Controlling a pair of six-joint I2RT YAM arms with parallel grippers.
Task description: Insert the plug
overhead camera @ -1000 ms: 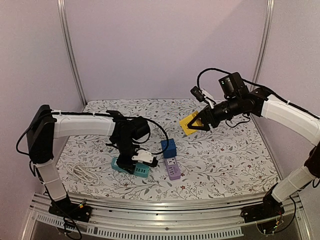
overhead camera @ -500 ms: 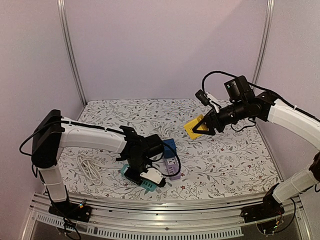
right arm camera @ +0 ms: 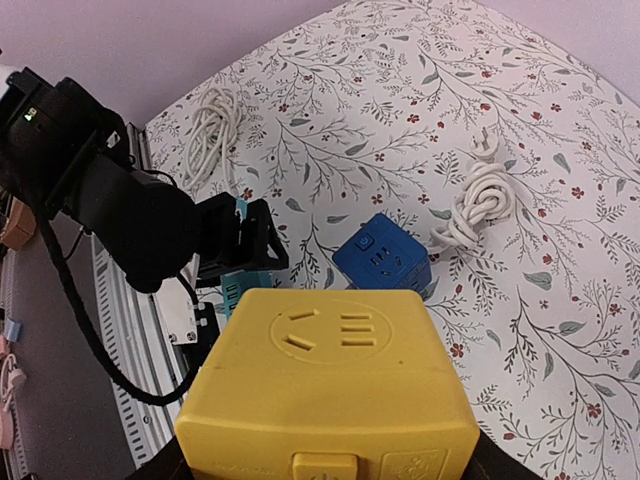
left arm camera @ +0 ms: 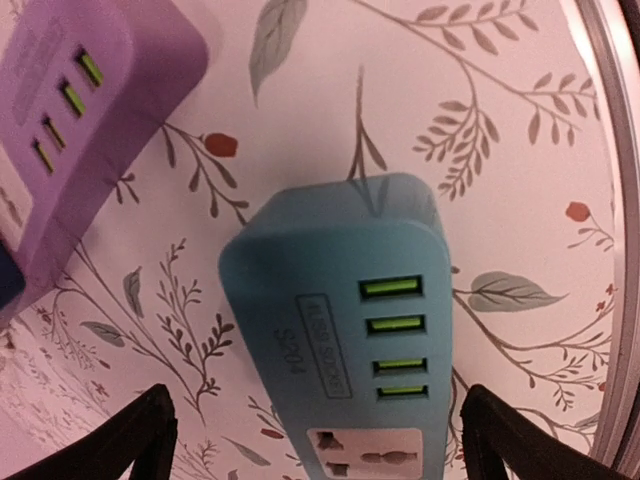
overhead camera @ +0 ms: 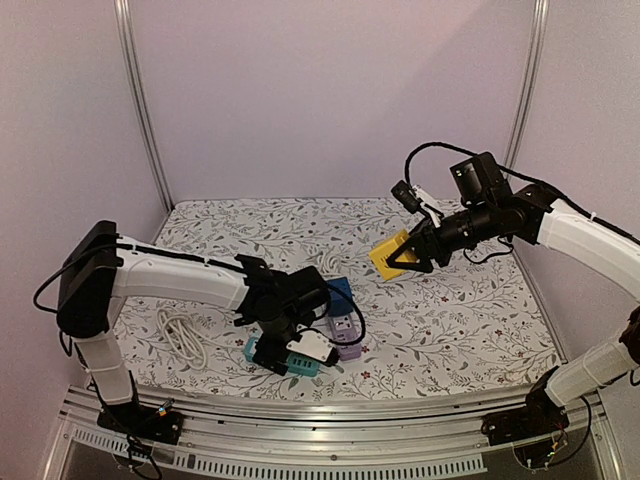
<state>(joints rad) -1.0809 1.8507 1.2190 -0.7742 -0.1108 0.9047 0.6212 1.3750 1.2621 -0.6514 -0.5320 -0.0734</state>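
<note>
My left gripper (left arm camera: 335, 440) is open and straddles the near end of a teal power strip (left arm camera: 330, 270) lying on the table; both fingers (left arm camera: 145, 435) stand clear of its sides. In the top view it (overhead camera: 285, 350) hovers low over that strip (overhead camera: 303, 366). My right gripper (overhead camera: 408, 255) is shut on a yellow socket cube (right arm camera: 325, 390), held in the air at the right with its socket face up. A white plug (right arm camera: 485, 145) on a coiled white cable (right arm camera: 480, 200) lies behind the blue socket cube (right arm camera: 382, 255).
A purple power strip (overhead camera: 347, 337) lies just right of the teal one, with the blue cube (overhead camera: 338, 292) behind it. A second white cable coil (overhead camera: 180, 335) lies at the left. The metal front rail (overhead camera: 330, 410) runs close by the left gripper.
My left gripper's jaws have spread wide and let go of the teal strip, after carrying it right and toward the front. The right arm has shifted slightly right with the yellow cube.
</note>
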